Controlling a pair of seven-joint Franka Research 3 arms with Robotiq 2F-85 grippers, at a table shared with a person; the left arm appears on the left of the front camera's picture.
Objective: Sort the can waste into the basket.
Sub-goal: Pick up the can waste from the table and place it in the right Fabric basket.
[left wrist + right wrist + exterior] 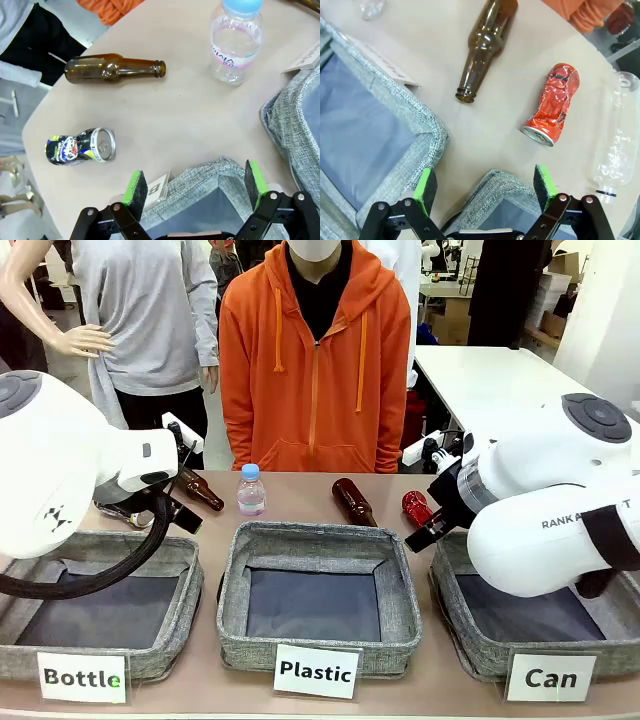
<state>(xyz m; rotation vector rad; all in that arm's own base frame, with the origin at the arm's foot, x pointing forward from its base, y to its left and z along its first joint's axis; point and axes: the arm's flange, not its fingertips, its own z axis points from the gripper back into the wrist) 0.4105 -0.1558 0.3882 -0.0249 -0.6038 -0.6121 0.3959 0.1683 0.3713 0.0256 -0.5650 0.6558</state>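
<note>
Surface [485, 125] holds a red can [551, 105] near my right hand [485, 184], a blue can [80, 146] near my left hand [195, 182]. Both hands gape empty.

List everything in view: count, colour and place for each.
baskets: three, grey woven, in a row at the near edge: Bottle basket, Plastic basket, Can basket
brown glass bottles: two, lying flat, one far left, one behind the Plastic basket
clear plastic bottles: two, blue-capped one upright, the other lying at the right
red can: one, dented, lying behind the Can basket
dark blue can: one, lying near the left corner
table: one, tan
person: one, orange hoodie, far side
left hand: black, green pads, open, over the Bottle basket's corner
right hand: same colours, open, over the Can basket's corner
</note>
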